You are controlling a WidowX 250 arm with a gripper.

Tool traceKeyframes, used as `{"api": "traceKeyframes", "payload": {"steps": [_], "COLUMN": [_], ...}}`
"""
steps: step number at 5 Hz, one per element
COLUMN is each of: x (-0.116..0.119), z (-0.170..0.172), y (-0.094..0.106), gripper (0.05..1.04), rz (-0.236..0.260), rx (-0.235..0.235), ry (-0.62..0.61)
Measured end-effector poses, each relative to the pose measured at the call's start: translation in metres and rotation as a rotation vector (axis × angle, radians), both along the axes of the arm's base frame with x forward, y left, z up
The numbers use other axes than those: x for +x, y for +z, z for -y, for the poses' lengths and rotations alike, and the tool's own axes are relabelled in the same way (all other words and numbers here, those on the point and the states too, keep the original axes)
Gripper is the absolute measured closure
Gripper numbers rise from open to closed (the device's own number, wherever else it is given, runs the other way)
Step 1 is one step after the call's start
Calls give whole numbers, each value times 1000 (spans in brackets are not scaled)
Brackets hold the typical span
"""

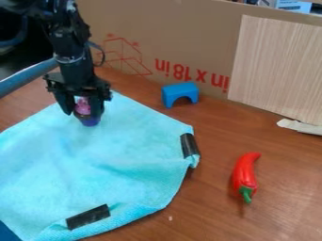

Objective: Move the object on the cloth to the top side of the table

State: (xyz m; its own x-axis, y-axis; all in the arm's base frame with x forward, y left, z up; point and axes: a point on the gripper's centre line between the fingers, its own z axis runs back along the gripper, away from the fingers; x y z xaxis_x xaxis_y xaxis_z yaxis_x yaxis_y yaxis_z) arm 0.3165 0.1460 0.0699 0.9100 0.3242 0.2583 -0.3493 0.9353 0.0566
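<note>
The gripper (83, 112) hangs at the upper left, over the far part of the light blue cloth (94, 160). It is shut on a small pink and purple object (90, 121), with one finger on each side of it. The object is upright, and its purple lower end shows below the fingertips. Its upper part is partly hidden between the fingers. I cannot tell whether its bottom touches the cloth.
A blue arch block (180, 94) stands right of the gripper, near the cardboard wall (182, 42). A red chili pepper (244, 174) with a green stem lies on the brown table (213, 212) at the right. Black clips (189, 145) sit on the cloth's edges.
</note>
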Motion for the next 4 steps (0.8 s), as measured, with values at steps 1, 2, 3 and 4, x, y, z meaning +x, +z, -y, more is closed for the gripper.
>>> {"api": "traceKeyframes", "payload": {"steps": [1,2,3,4], "x": [-1,-4,-3,-8], "z": [5,6,15,15], "y": [-4,-5,11,22], "gripper": [687,915,998,849], "rz": [-8,-12,24,22], "rx": [3,1,3,14], "ry": [-13,-15,-34,-12]}}
